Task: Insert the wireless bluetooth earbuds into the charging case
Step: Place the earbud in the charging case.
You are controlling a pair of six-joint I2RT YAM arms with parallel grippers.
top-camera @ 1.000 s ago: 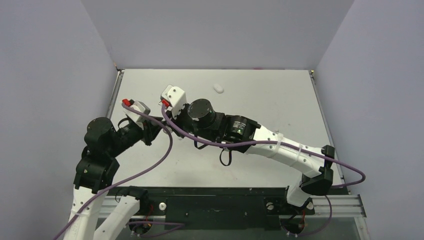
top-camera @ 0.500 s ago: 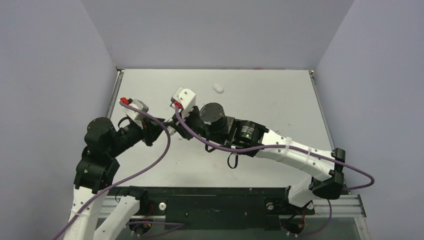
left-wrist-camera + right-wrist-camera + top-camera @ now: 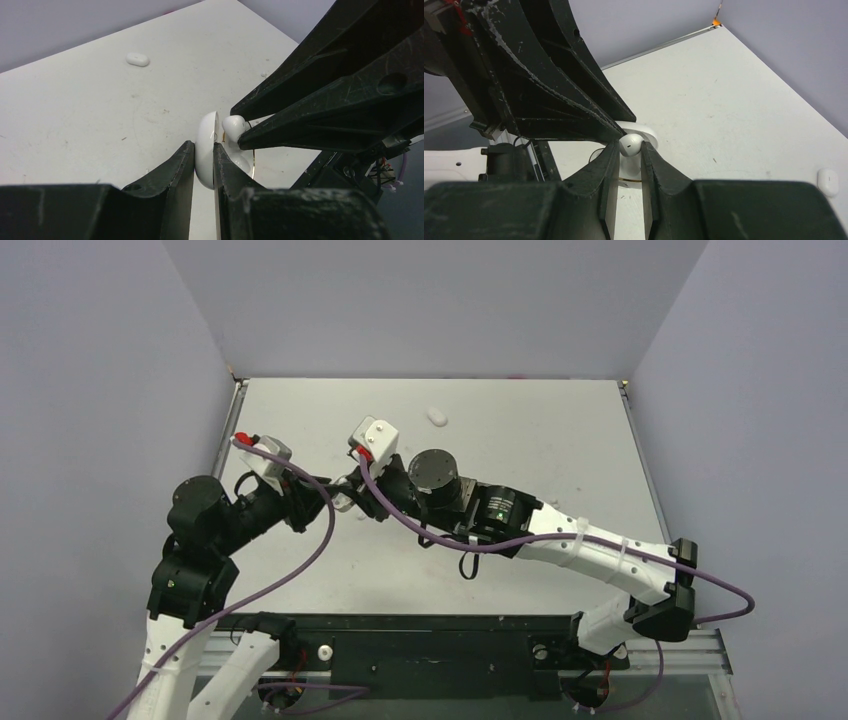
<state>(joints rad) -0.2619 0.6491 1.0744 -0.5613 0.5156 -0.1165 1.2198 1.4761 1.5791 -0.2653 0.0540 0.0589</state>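
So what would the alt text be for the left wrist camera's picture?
The left tool pinches the white charging case between its dark fingers, while the right tool, reaching in from the right, holds a small white earbud beside the case. A white oval object lies farther off on the white table.

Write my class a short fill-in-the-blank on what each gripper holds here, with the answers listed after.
1. The left gripper is shut on the white charging ___.
2. The right gripper pinches one small white ___ right beside it.
3. A white oval object lies on the ___, away from both grippers.

Missing words: case; earbud; table
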